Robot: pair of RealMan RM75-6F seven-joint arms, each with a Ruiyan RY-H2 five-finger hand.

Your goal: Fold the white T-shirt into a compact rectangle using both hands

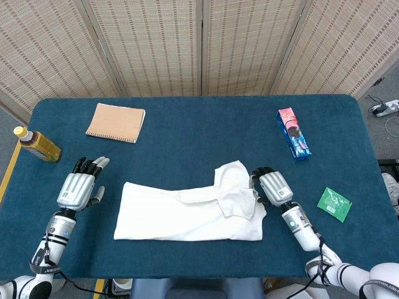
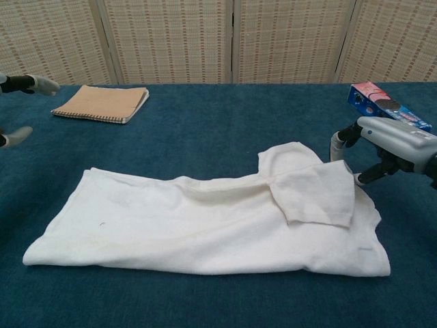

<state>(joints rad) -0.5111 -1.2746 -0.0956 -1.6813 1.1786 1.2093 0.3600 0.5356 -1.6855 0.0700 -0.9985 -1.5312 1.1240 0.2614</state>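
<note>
Hands either side of a half-folded white T-shirt [image 1: 187, 212] at lower centre of the blue table [image 1: 199, 131].

Fingers first: the right hand [image 1: 273, 187] had its dark fingers [image 1: 260, 172] curled down at the shirt's right edge, beside the folded-over sleeve; whether they pinched cloth or only touched it, I could not tell. Over on the left, the left hand [image 1: 77, 187] hung above the table with fingers spread, holding nothing, apart from the shirt's left edge. Further out: a tan notebook [image 1: 116, 123] at upper left, a bottle [image 1: 37, 144] at the far left edge, a red-and-blue snack box [image 1: 293, 133] at upper right, a green packet [image 1: 334, 204] at right.
</note>
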